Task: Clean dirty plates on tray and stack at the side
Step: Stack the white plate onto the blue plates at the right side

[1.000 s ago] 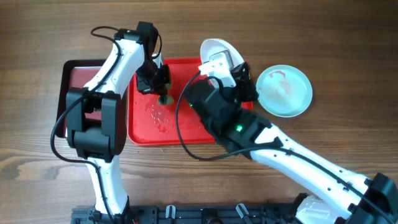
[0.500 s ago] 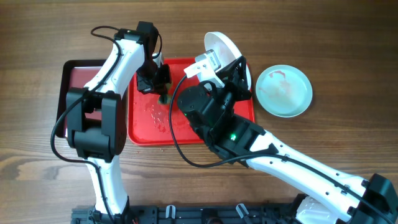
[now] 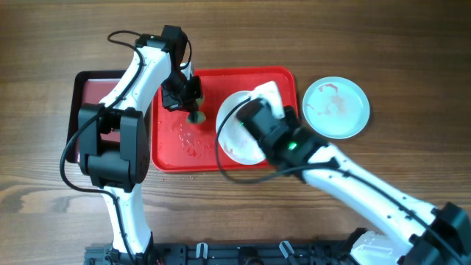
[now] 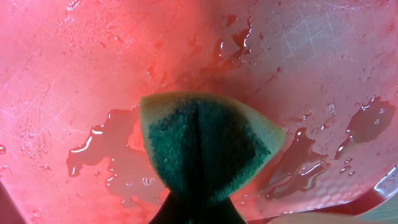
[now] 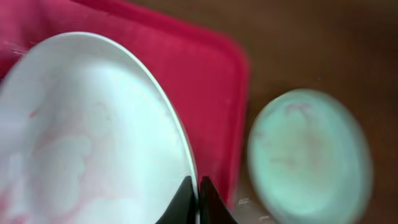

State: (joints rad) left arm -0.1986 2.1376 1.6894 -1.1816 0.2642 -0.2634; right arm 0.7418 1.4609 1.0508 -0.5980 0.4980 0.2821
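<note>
White plate (image 3: 232, 138), half-hidden under right pincer (image 5: 194, 186) gripping its rim; left pincer (image 3: 189, 97) clamps sponge (image 4: 205, 146).

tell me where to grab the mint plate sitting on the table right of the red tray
Pinch the mint plate by its raised rim, on the edge facing away from the red tray, coming in low from the right. It lies flat and shallow on the wood, so probably only the rim offers a lip. The right pincer holds the white plate the same way.
</note>
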